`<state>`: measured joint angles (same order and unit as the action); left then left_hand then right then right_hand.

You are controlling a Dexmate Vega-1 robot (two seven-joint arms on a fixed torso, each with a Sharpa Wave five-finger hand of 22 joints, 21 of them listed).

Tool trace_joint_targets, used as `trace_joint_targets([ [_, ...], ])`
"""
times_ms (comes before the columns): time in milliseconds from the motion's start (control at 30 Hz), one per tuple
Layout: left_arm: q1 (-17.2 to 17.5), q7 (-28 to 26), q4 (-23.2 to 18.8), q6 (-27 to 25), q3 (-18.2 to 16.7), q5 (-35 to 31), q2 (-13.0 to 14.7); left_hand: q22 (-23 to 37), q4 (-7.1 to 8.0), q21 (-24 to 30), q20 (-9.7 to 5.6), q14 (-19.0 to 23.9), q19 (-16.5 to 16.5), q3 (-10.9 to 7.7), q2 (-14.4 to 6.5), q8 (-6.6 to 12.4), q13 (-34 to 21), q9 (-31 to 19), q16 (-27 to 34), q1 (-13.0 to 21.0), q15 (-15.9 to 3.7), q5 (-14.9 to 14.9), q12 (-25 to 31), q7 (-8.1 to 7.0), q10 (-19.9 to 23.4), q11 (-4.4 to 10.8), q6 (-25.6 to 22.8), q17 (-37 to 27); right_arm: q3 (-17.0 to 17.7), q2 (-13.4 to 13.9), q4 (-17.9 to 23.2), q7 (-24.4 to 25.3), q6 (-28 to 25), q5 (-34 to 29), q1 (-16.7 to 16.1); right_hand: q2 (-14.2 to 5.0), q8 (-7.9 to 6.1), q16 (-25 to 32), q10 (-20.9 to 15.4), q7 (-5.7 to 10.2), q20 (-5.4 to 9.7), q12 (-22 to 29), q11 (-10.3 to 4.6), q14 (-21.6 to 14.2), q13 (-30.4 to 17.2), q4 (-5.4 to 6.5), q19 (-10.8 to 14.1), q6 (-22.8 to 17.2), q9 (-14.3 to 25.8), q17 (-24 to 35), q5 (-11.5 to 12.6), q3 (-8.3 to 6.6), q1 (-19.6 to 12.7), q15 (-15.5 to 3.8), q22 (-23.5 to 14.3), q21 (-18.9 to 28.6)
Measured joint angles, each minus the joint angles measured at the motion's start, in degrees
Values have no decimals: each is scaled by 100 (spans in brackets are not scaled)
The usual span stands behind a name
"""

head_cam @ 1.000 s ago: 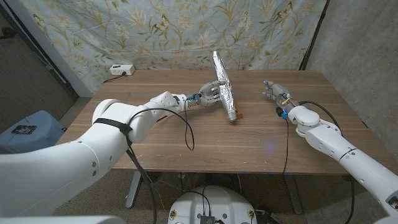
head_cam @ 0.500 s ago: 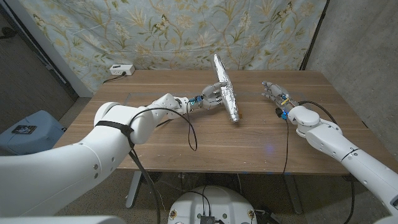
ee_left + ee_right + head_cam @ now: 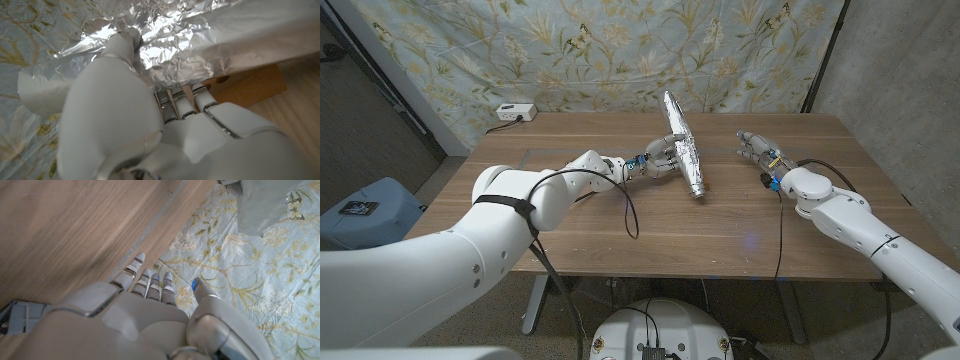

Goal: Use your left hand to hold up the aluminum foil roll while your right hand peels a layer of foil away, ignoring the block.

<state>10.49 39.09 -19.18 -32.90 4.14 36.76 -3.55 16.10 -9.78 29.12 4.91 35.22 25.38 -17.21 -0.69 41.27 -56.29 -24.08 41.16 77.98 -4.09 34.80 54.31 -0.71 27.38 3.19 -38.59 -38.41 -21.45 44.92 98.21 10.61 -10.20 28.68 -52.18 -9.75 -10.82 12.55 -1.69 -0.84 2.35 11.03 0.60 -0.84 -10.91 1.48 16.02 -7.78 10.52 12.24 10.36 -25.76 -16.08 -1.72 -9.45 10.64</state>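
Head view: left hand is gripping the aluminum foil roll mid-length, roll tilted, top end leaning toward the floral backdrop, lower end just above the table near centre. Versus 1 s ago the lower end has stayed in about the same place, and the roll's tilt is nearly unchanged; since 0.5 s ago it has barely moved. Looks like the lift is basically done and being held.

Left wrist view confirms the grasp: fingers wrapped into crinkled foil, with the wooden block just behind the roll. Block is to be ignored.

Right hand is empty, fingers extended and loosely together, over the table well apart from the roll. It has crept slightly toward the roll over the last second. Right wrist view shows those fingers straight, touching nothing.

Read: hold phase OK, peel not yet started. Right hand needs to close the gap and find a loose foil edge; I can't see one from here.
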Motion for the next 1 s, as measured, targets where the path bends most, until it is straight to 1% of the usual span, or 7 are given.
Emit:
trace_joint_targets([
  [300,-37,-78,0,-90,-231,-123,-47,0,-19,38,0,0,0,-19,0,2,-47,0,-2,0,0,26,-29,0,0,0,0,-7,-6,140,275,104,-477,-39,-4,30,0,0,-24,-31,0,8,24,0,0,-54,0,-31,0,-26,0,-13,-30,0,0,0],
  [333,-43,-94,0,-164,-258,-192,-50,0,-19,38,0,0,0,-19,0,2,-47,0,-3,0,0,53,-29,0,0,0,0,-7,-6,230,451,118,-541,-44,-11,12,0,0,-51,-33,0,22,51,0,0,-65,0,-33,0,-26,0,-18,-48,0,0,0],
  [633,-68,-94,0,-164,-407,-192,-65,30,-19,83,0,0,0,-19,0,9,-79,0,6,0,0,64,-36,0,0,0,0,-14,-6,230,451,192,-972,-71,-11,45,-21,0,-111,-206,0,23,255,-12,0,-128,0,-144,0,-53,0,-2,-106,74,0,0],
  [733,-72,-94,0,-164,-436,-192,-68,31,-19,83,0,0,0,-19,21,11,-84,0,7,-21,0,108,-57,0,19,17,0,-27,-6,230,451,206,-1112,-80,-11,76,-21,0,-112,-227,0,23,256,-31,0,-173,0,-165,0,-53,0,-1,-136,92,0,0],
  [767,-73,-55,0,-367,-448,-356,-69,30,-19,106,0,0,0,-19,23,11,-85,0,20,-23,0,109,-66,0,48,-12,0,-39,-18,475,1019,211,-1171,-81,17,76,-21,0,-113,-236,0,23,257,-31,0,-191,0,-174,0,-53,0,-18,-136,92,0,0],
  [967,-79,-40,-1,-414,-472,-376,-68,30,-18,124,0,0,0,-18,23,11,-123,-1,24,-23,0,110,-79,1,48,-11,-1,-35,-22,518,1131,249,-1471,-84,24,84,-21,0,-112,-266,0,23,317,-62,0,-252,0,-205,-13,-80,0,-17,-204,123,0,0],
  [1000,-81,-11,-2,-493,-472,-388,-64,30,-18,123,0,0,0,-18,22,11,-124,-1,24,-23,0,109,-82,1,49,-11,-1,-34,-37,578,1315,255,-1523,-84,46,110,-21,0,-112,-266,0,23,317,-75,-1,-268,0,-205,-13,-80,0,0,-231,136,0,0],
])
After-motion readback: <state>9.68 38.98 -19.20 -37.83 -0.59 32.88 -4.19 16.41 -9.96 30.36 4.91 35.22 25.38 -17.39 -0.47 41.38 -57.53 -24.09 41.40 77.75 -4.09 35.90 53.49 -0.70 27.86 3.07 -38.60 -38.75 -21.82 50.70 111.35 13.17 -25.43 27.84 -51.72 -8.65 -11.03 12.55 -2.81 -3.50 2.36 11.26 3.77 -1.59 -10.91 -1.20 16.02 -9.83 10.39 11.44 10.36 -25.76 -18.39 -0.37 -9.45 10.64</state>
